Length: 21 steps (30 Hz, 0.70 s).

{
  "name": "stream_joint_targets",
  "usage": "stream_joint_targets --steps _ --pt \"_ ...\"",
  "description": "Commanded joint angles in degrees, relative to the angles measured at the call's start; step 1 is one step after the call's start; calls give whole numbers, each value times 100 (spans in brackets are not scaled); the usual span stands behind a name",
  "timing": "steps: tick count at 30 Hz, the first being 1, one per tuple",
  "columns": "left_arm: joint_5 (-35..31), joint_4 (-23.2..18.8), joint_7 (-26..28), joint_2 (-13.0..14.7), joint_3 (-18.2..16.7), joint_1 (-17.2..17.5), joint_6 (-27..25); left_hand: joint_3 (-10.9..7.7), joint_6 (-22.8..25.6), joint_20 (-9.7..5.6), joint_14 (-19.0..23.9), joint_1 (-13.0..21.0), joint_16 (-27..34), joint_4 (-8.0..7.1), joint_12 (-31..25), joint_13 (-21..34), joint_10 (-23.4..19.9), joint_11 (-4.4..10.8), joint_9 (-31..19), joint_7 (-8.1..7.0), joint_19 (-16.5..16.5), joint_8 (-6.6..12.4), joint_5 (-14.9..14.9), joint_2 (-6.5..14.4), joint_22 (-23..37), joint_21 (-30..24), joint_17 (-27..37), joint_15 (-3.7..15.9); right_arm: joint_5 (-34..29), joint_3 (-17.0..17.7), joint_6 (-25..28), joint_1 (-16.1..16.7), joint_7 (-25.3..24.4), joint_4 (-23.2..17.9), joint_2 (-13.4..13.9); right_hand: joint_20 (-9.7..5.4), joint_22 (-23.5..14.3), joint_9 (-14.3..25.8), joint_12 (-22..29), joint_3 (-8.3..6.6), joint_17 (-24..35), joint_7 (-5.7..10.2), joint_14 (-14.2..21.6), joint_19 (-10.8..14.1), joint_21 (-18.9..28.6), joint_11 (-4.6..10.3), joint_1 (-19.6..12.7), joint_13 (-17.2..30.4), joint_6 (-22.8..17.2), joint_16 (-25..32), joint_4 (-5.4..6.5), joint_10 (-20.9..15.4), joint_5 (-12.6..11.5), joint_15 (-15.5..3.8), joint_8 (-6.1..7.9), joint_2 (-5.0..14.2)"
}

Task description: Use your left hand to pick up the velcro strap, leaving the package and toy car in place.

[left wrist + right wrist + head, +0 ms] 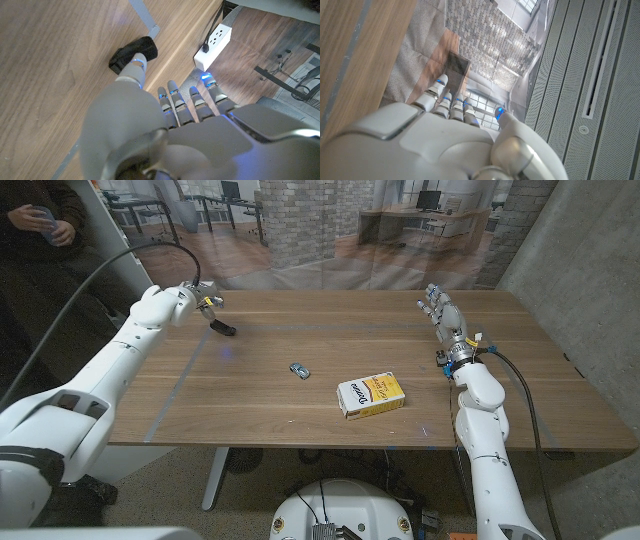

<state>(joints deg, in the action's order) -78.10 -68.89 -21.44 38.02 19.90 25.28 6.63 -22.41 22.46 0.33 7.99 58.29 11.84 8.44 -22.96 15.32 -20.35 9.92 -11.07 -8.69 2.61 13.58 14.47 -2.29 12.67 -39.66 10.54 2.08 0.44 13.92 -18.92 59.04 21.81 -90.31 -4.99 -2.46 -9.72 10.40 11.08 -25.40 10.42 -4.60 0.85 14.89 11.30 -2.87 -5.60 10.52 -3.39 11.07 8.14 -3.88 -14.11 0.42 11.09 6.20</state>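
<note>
The black velcro strap lies on the wooden table at the far left, close to a pale line on the wood. My left hand hovers just behind it. In the left wrist view the thumb tip reaches down to the velcro strap and seems to touch its near end, while the other fingers stretch past it, apart from it. The small blue toy car and the white-and-yellow package sit mid-table. My right hand stands raised at the far right, fingers apart, holding nothing.
A person in dark clothes stands behind the table's far left corner. A white power strip lies on the floor beyond the table's edge. A grey wall runs along the right side.
</note>
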Motion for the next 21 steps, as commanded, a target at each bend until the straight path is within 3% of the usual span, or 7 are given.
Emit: stream_joint_targets --steps 1,21 --pt "-207 357 282 -60 240 -161 -32 40 94 7 80 81 7 -7 -80 21 -99 16 -19 -19 70 14 32 7 14 -57 14 436 -41 -3 59 92 -56 -130 -9 -28 -21 20 8 -66 13 -18 72 56 17 1 39 15 -44 -7 0 -75 31 12 15 188" --pt "-305 1047 541 -239 611 -491 -10 232 276 -21 176 212 -24 -16 -209 99 -234 38 -19 -51 93 -4 29 91 33 -191 17 510 -120 4 103 165 -131 -251 -9 -31 -22 20 3 -85 12 -29 79 60 14 2 44 15 -44 -12 -6 -84 28 5 6 197"
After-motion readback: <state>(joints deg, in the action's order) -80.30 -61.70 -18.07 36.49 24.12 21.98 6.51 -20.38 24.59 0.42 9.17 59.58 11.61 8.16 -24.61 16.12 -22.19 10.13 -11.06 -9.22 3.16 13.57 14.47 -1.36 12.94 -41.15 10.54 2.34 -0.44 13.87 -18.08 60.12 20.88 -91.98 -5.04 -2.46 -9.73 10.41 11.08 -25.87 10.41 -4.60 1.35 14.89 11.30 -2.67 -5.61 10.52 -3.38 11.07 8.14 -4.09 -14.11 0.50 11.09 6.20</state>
